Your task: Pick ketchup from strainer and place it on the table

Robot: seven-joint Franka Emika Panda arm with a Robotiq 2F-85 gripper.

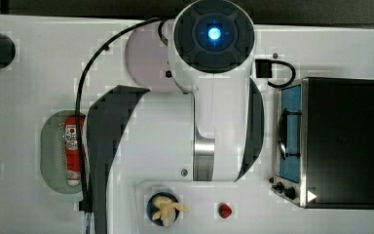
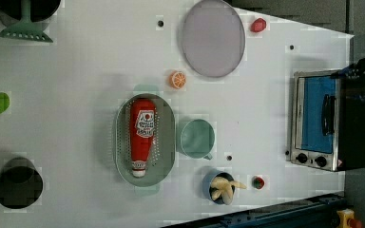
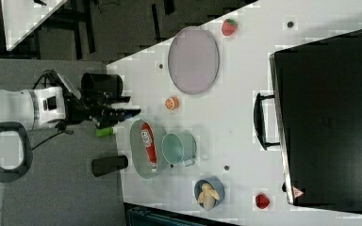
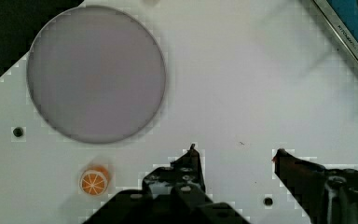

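Inside the strainer (image 2: 166, 142), at nine o'clock of the green cup (image 2: 196, 138) in the left view: ketchup (image 2: 141, 135), lying flat, cap toward six. Over bare counter (image 4: 242, 93), above everything: fingers (image 4: 235, 150) partly spread, gripping nothing.

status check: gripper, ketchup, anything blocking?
Gripper open, empty, above bare table. Ketchup lying in strainer, untouched. Cup beside strainer; nothing over the bottle.

The top and wrist views look straight down; the wrist view sits nearest, sharing the lilac plate (image 4: 95, 72) with the left view.
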